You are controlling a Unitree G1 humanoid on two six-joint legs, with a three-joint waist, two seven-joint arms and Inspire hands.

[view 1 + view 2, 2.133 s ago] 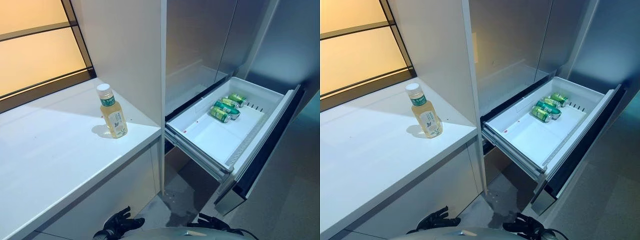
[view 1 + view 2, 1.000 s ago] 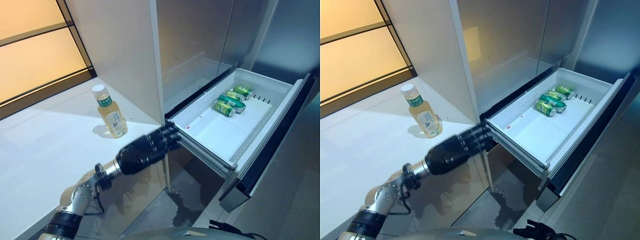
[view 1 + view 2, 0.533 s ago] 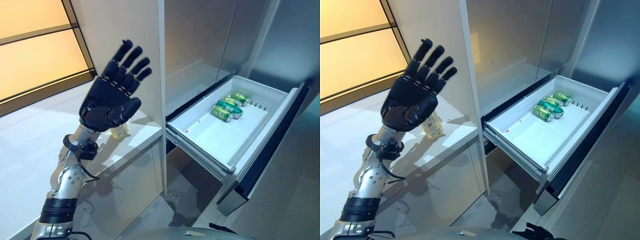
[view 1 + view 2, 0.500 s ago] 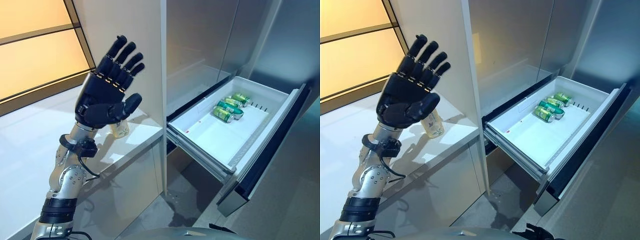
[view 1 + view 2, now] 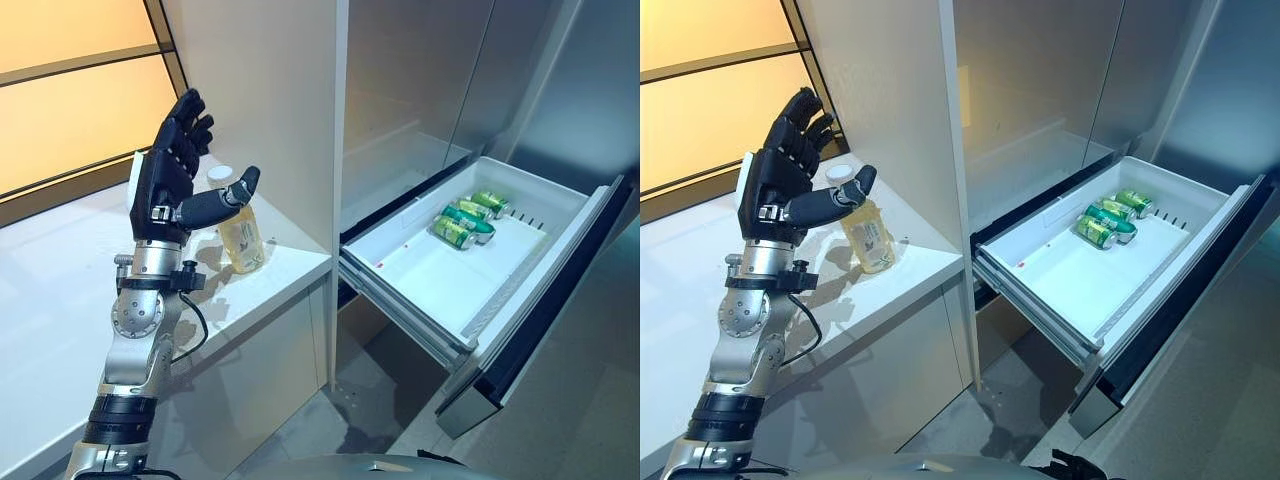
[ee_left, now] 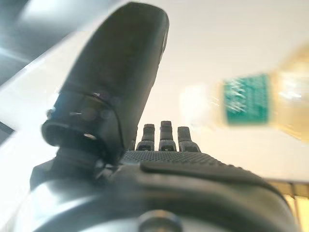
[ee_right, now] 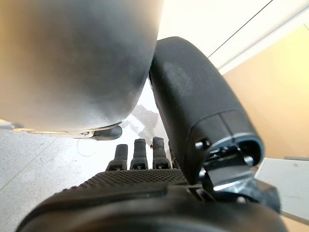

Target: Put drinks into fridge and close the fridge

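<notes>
The left hand is raised over the white table, fingers straight and spread, thumb pointing toward the bottle. The bottle stands upright on the table, just right of the hand; no contact is visible. The left wrist view shows the bottle's green label and white cap beyond the thumb, blurred, with a clear gap between them. To the right, the fridge drawer is pulled out; green cans lie on their sides at its far end. The right hand appears in part at the bottom edge of the head views and in its own wrist view, fingers straight, holding nothing.
</notes>
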